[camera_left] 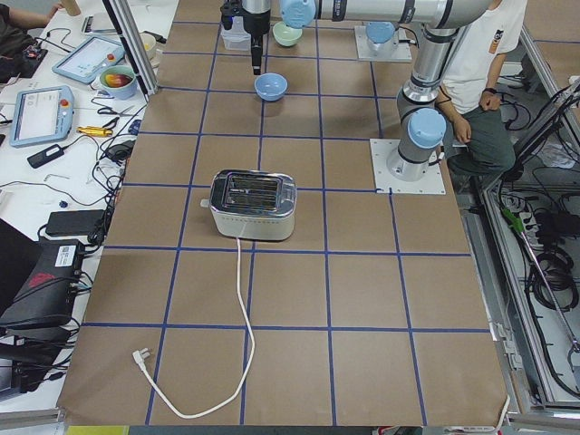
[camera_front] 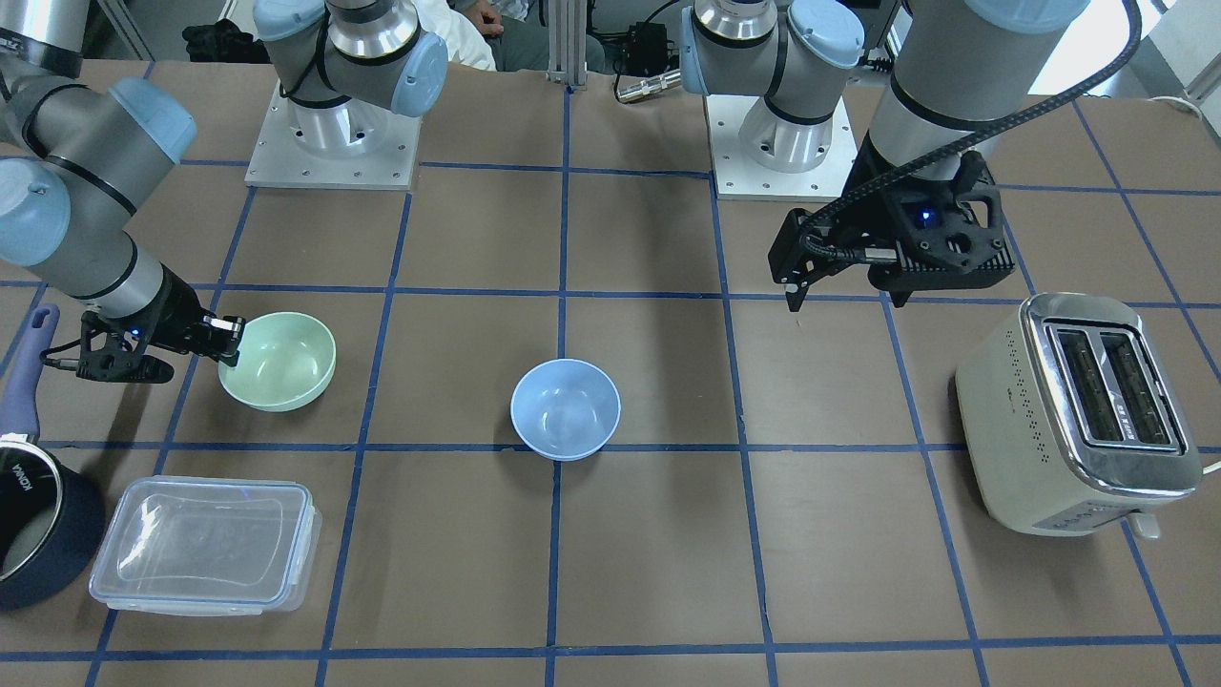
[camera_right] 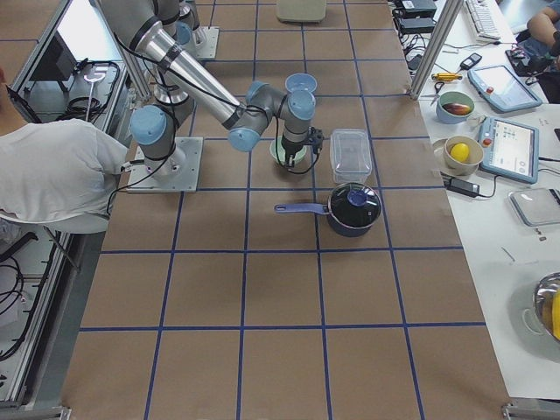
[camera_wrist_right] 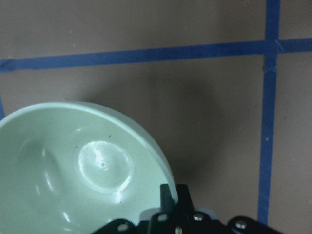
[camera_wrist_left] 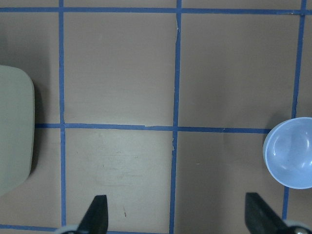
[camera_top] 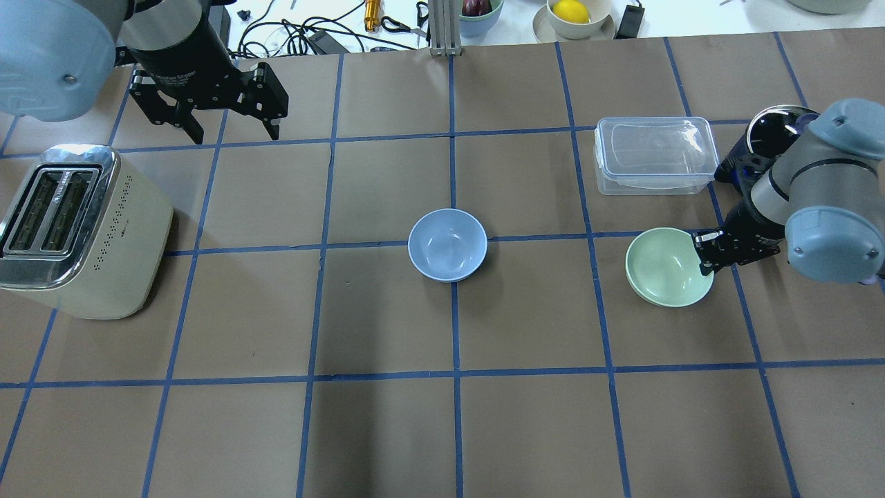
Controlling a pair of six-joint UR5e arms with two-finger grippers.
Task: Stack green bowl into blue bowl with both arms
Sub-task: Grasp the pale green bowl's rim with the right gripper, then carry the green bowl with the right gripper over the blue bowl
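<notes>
The green bowl (camera_front: 281,361) sits at my right side of the table, slightly tilted. My right gripper (camera_front: 229,345) is shut on the green bowl's rim, one finger inside and one outside, as the right wrist view shows (camera_wrist_right: 170,195) with the green bowl (camera_wrist_right: 73,165) below it. In the overhead view the right gripper (camera_top: 706,256) holds the green bowl's (camera_top: 667,266) right edge. The blue bowl (camera_front: 565,408) stands upright and empty at the table's middle (camera_top: 447,244). My left gripper (camera_front: 844,286) hangs open and empty, high above the table, away from both bowls (camera_top: 234,131). The blue bowl (camera_wrist_left: 291,158) shows at the right edge of the left wrist view.
A cream toaster (camera_front: 1078,410) stands on my left side (camera_top: 76,228). A clear lidded container (camera_front: 205,544) and a dark navy saucepan (camera_front: 38,515) stand close to the green bowl and my right arm (camera_top: 653,153).
</notes>
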